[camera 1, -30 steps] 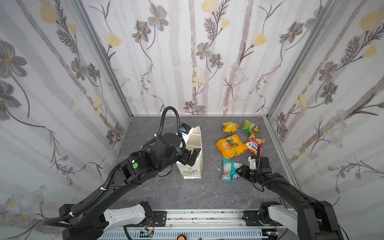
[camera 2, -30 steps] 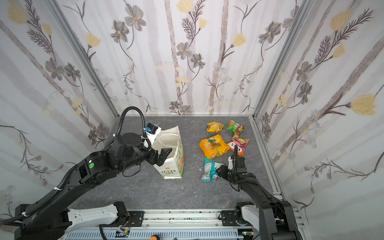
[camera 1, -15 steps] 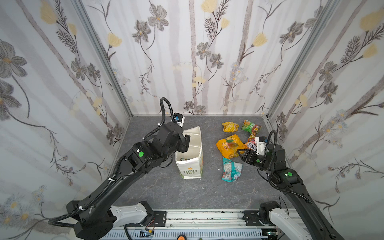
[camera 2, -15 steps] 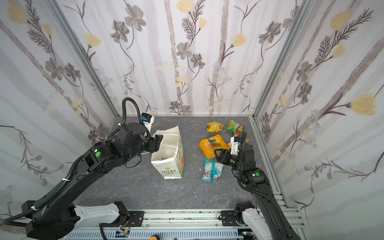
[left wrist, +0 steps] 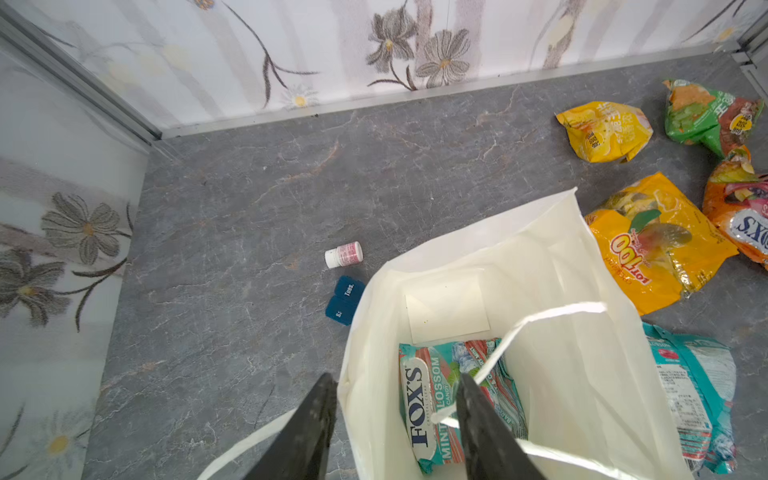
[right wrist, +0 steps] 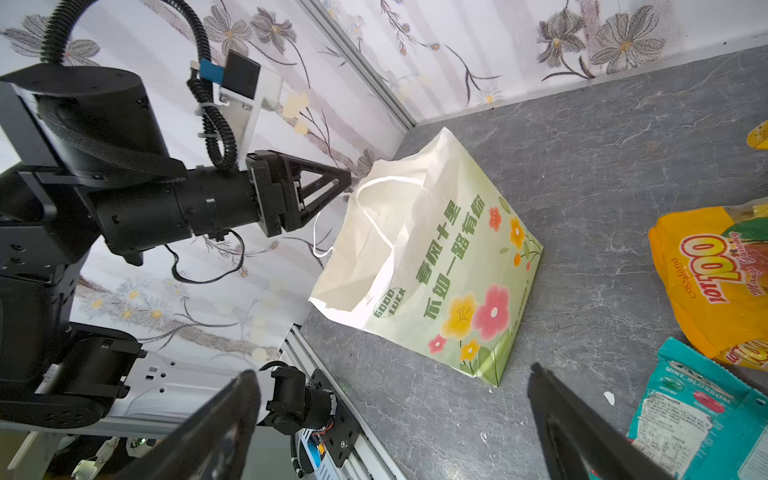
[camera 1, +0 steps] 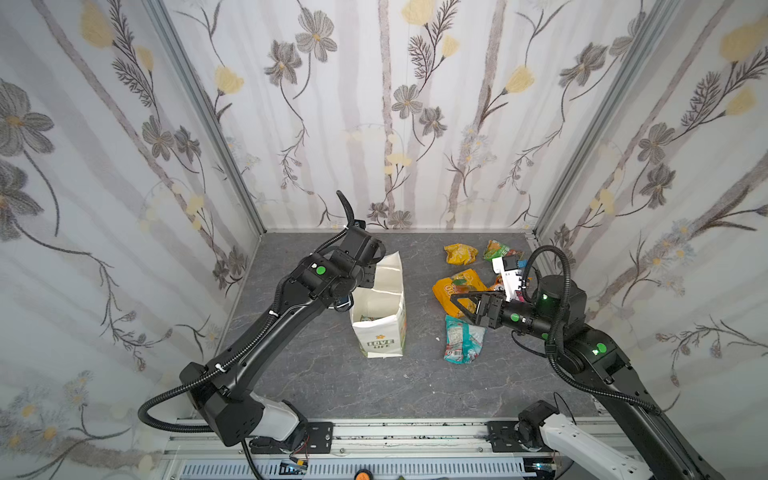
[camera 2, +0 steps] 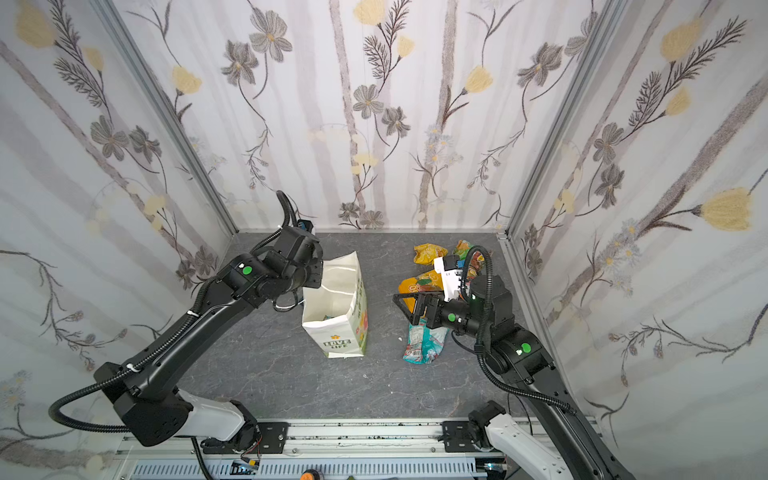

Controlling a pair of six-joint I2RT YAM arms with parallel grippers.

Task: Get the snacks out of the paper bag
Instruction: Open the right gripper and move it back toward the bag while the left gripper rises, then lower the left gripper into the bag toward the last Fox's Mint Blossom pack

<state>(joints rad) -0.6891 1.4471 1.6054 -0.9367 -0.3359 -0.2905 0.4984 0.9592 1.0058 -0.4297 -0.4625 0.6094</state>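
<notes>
While the left gripper (left wrist: 395,377) hangs at the rim of the paper bag (camera 1: 381,332), its jaws stand partly apart and straddle one white wall. One finger is outside the bag and the other is inside the mouth, with the paper loose between them rather than pinched. A thin cord handle (left wrist: 540,318) loops across the opening just past the inner finger. The bag stands upright on the grey tabletop (camera 1: 324,374) with its mouth gaping. At its bottom lies one snack, the teal-white FOX'S packet (left wrist: 432,399), flat on its back. A pale rectangular sheet (left wrist: 446,305) sits against the bag's inside just beside that packet.

The right gripper (right wrist: 392,371) is spread wide and empty. It hovers apart from the bag on its flower-printed side, pointing towards it, above the orange-yellow packet (camera 1: 449,284) in both top views. The other snacks lie out on the tabletop on that same side of the bag. The teal packet (camera 1: 463,338) is nearest the bag's front corner. The red-orange packet (left wrist: 744,216) touches the orange-yellow one, and the yellow packet (left wrist: 602,131) and green packet (left wrist: 710,116) lie farthest back, close together.

On the bag's opposite side a small dark blue case (left wrist: 345,297) lies just beside the wall, and a pink-and-white bottle (left wrist: 344,254) rests on its side near the case
</notes>
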